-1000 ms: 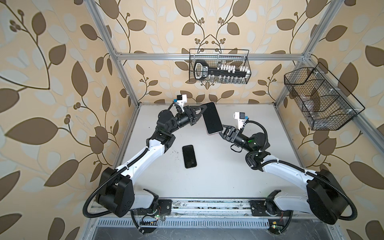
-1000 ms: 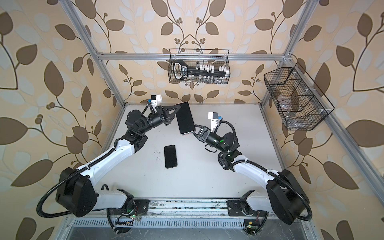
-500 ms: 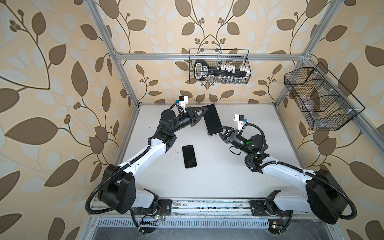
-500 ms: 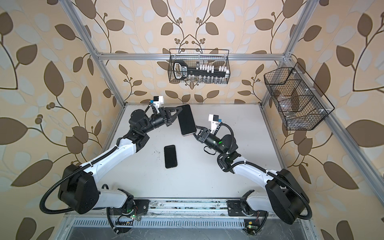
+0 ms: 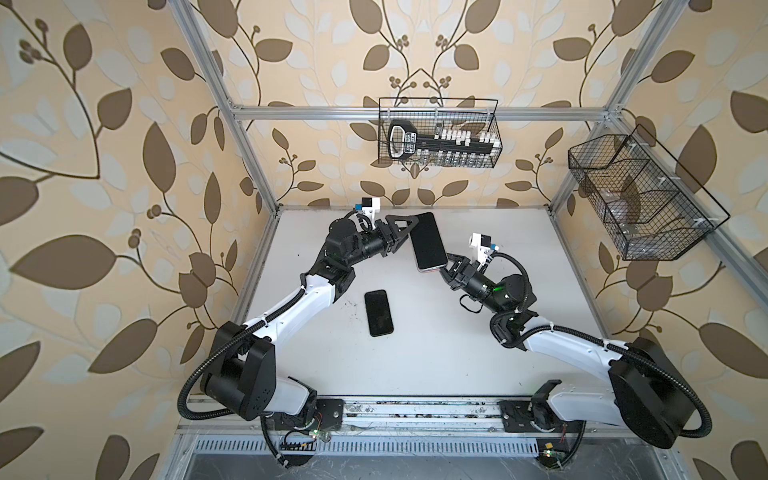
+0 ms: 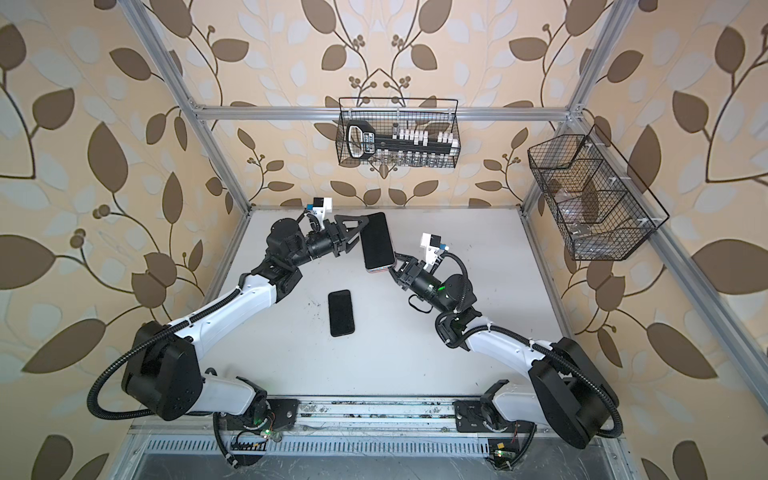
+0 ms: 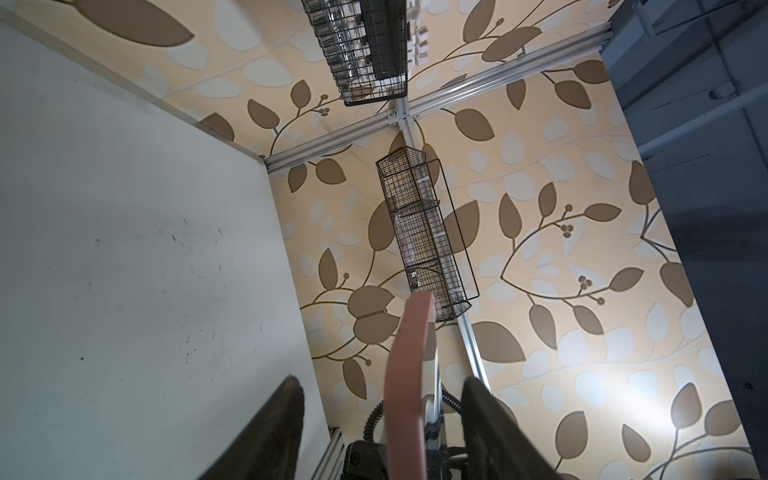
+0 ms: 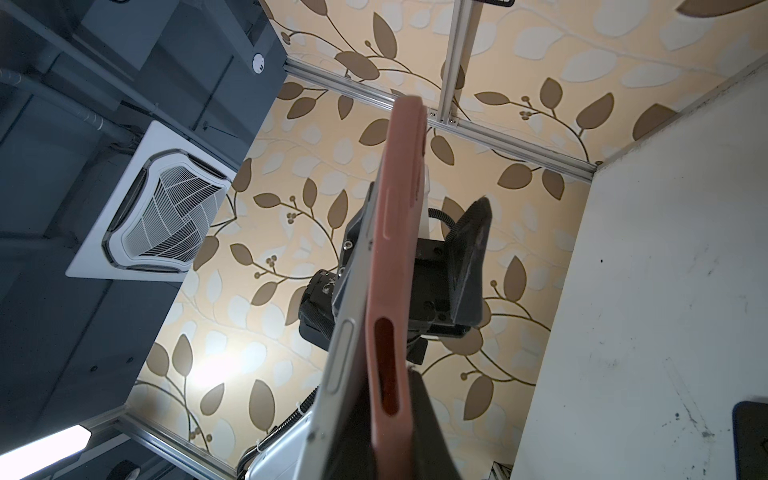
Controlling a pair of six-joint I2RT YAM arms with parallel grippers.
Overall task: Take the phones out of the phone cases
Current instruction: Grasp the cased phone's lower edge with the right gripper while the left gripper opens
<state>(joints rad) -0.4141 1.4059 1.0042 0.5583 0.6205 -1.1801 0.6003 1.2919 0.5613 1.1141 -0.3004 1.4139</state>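
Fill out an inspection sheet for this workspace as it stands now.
Surface: white table, scuffed, with small dark specks.
Job's things: cased phone held in the air, dark screen up. In the wrist views its pink case shows a silver phone edge beside it.
Clutter: dark slab lying flat on the table, apart from both arms.
End effectors: left end effector open, fingers either side of the phone's far end with gaps showing. Right end effector shut on its near end.
Cables: black conduit loops at each arm base.
Surroundings: back basket holds black-and-white items. Side basket hangs on the side wall. Leaf wallpaper.
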